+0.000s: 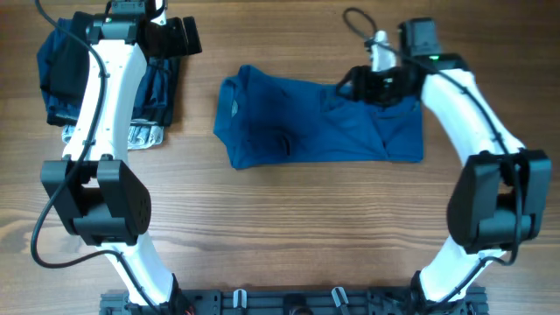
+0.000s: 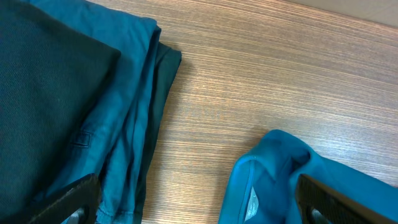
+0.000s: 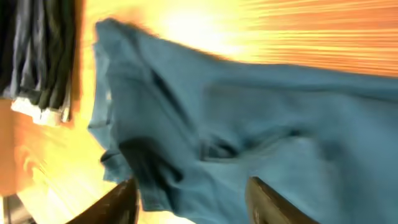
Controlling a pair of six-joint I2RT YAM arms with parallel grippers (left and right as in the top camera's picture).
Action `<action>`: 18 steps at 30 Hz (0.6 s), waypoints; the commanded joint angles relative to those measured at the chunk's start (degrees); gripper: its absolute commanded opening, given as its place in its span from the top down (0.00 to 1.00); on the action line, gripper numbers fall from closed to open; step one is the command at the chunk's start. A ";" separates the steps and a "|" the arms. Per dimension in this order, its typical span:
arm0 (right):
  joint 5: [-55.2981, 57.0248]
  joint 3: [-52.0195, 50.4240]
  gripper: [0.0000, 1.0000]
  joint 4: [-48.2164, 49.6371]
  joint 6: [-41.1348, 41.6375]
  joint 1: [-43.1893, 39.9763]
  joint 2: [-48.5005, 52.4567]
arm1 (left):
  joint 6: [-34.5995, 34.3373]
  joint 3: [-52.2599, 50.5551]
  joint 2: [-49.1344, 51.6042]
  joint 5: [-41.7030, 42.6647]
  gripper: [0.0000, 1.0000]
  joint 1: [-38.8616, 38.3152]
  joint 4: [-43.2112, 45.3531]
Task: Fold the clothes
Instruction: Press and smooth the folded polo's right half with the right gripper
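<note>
Two empty claws: left claw spread wide over the folded pile, far-left worktop corner; right claw half-parted above the T-shirt.

T-shirt lying on the table, folded garment stack near its left end, right gripper over its far right part

A T-shirt lies mid-frame, the right gripper over its upper right edge, a folded pile upper left.
</note>
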 commanded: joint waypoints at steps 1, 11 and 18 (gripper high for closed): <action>6.56 1.27 0.70 -1.70 -2.05 -2.89 -2.01 | 0.09 -0.15 0.33 -0.35 0.00 0.07 0.13; 17.99 -0.02 0.96 -1.42 -6.51 -1.64 2.97 | 0.09 -0.15 0.33 -0.35 0.00 0.07 0.13; 18.14 -0.02 0.96 1.75 -7.87 -1.64 9.22 | 0.09 -0.15 0.33 -0.35 0.00 0.07 0.13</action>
